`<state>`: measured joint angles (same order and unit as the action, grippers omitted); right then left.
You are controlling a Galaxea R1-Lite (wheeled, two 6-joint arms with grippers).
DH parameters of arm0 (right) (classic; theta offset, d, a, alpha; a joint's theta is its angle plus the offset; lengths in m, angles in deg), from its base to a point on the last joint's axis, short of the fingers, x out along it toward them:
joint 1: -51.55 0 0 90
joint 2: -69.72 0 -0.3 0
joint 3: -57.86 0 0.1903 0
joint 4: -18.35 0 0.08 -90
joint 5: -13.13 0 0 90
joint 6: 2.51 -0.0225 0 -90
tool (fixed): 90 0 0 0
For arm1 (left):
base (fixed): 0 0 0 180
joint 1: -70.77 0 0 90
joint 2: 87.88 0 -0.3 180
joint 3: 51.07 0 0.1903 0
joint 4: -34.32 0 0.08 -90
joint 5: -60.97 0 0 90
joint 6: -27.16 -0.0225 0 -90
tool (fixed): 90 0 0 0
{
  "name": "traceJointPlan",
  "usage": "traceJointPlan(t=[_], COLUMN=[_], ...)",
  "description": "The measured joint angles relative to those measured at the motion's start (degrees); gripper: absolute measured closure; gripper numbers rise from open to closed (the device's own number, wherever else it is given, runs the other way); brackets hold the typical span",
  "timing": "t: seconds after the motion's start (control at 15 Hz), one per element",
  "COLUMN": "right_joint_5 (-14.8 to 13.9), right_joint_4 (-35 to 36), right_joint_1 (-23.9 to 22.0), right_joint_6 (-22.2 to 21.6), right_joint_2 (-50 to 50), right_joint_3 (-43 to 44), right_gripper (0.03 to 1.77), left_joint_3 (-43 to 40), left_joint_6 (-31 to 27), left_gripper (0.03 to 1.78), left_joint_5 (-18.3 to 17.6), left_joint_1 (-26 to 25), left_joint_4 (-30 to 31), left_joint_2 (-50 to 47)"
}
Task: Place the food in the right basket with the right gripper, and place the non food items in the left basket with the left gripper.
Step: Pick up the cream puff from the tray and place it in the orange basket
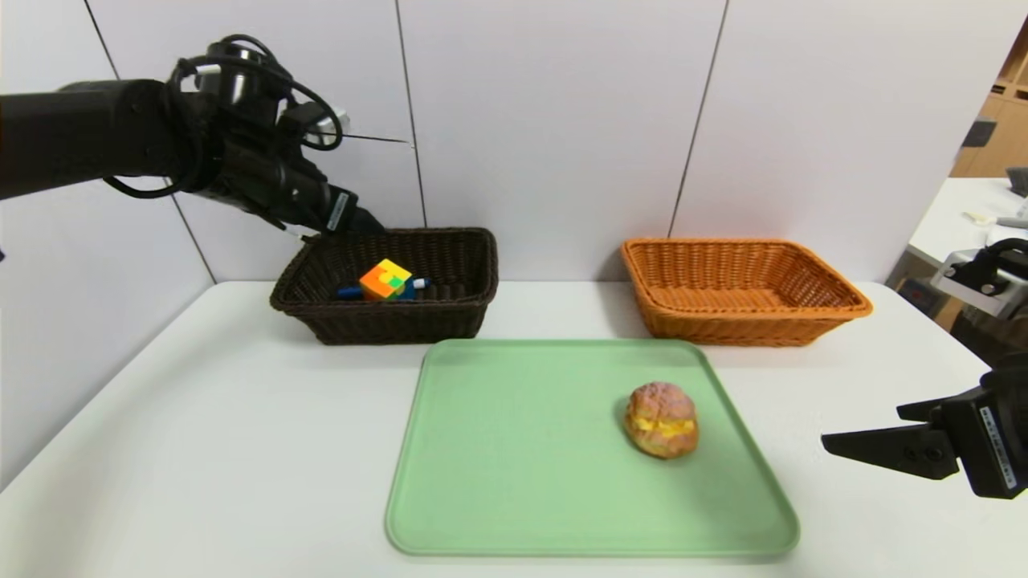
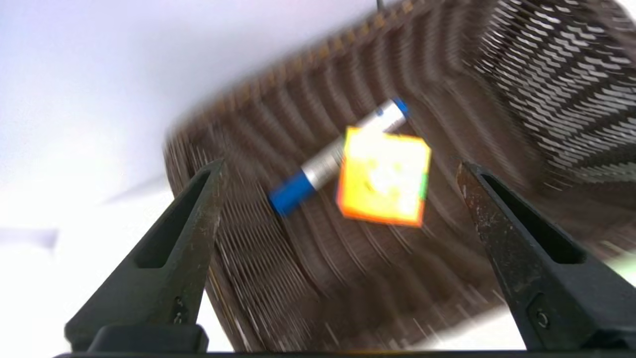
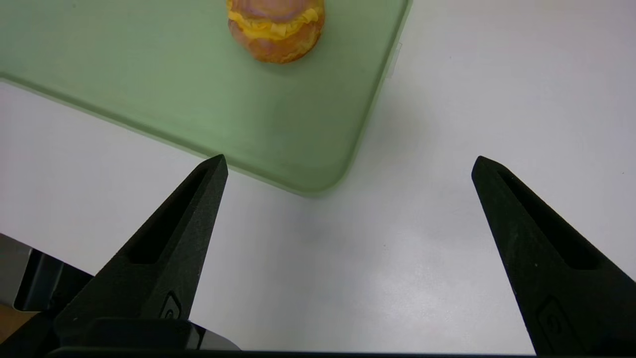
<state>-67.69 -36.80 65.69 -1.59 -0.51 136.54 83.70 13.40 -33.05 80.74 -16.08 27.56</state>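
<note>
A colourful puzzle cube (image 1: 385, 280) (image 2: 382, 175) and a blue-and-white marker (image 1: 418, 284) (image 2: 328, 160) lie inside the dark brown left basket (image 1: 321, 309) (image 2: 278, 278). My left gripper (image 2: 340, 166) hangs open above that basket's far left corner, holding nothing. A burger-like bun (image 1: 662, 419) (image 3: 276, 27) sits on the green tray (image 1: 514, 482) (image 3: 149, 89), right of its middle. The orange right basket (image 1: 803, 317) holds nothing that shows. My right gripper (image 1: 863, 437) (image 3: 348, 166) stands open low over the table, right of the tray, nothing between its fingers.
The two baskets stand side by side at the back of the white table (image 1: 201, 449), against a white panelled wall. The tray lies in front of them. A desk with small items (image 1: 976, 217) shows at the far right.
</note>
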Motion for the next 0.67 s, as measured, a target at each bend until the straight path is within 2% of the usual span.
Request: traceJointPlan(t=[0.13,0.33,0.67], right_joint_5=[0.0,0.0,-0.4], right_joint_4=[0.0,0.0,0.0], right_joint_1=[1.4,4.4,10.0], right_joint_6=[0.0,0.1,0.3], right_joint_2=[-1.1,-3.8,-9.7], right_joint_3=[1.3,3.9,7.7], right_gripper=[0.10,0.10,0.10], left_joint_3=[-4.9,-16.9,-33.9], left_joint_6=[5.9,12.3,21.6], left_gripper=[0.17,0.15,0.14], left_joint_5=[0.3,0.8,1.0], left_joint_1=[1.7,6.2,18.7], left_joint_4=[-4.2,-5.0,-4.8], left_joint_2=[-5.1,-13.3,-25.2])
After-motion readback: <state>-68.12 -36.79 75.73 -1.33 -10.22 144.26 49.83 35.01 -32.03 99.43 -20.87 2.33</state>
